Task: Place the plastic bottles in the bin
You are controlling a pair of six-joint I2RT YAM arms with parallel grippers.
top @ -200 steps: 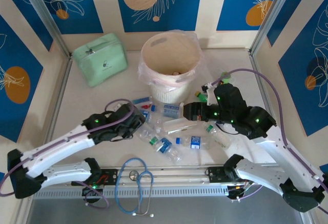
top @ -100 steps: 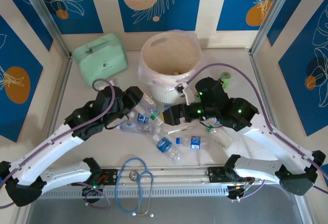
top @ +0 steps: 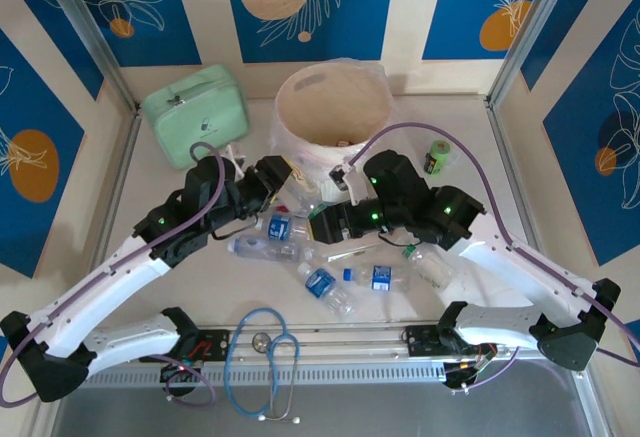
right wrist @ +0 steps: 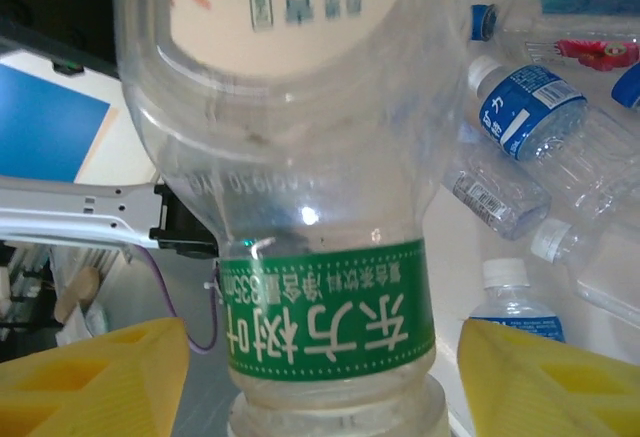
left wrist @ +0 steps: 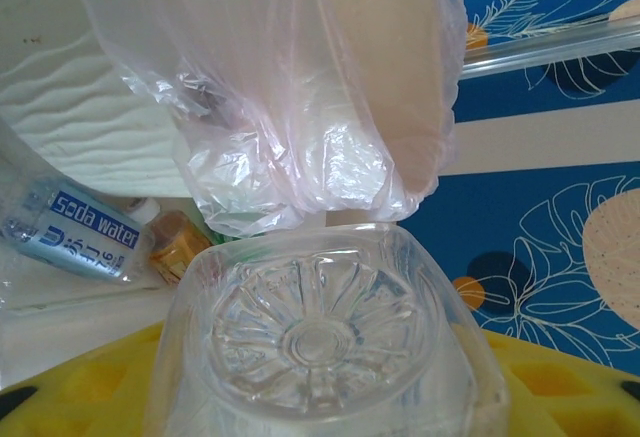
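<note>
1. Firstly, at the far left of the desk [top: 130,179], a mint-green zip case [top: 195,114] lies near the back corner, well apart from the bottles
2. At the front edge, a blue stethoscope [top: 262,357] lies on the rail between the two arm bases
3. The left gripper [top: 288,189] is clamped on a clear bottle [left wrist: 320,342]. The left wrist view shows the bottle's ribbed base toward the camera between the yellow fingers [left wrist: 60,397], and it is held just beside the crumpled liner [left wrist: 300,167]
4. The bin [top: 300,82] stands upright at the back middle, and its liner spills over the rim
5. Loose bottles [top: 330,279] lie scattered on the desk in front of the bin, most with blue labels and caps. One is marked "Soda water" [left wrist: 85,237]
6. The right gripper [top: 322,225] reaches in from the right with a green-labelled bottle [right wrist: 320,337] between its yellow pads [right wrist: 90,377]. A thin gap shows on each side, so I cannot tell whether the jaws have it gripped
7. Farther right, a small dark cylinder with a green top [top: 437,157] stands near the bin
</note>
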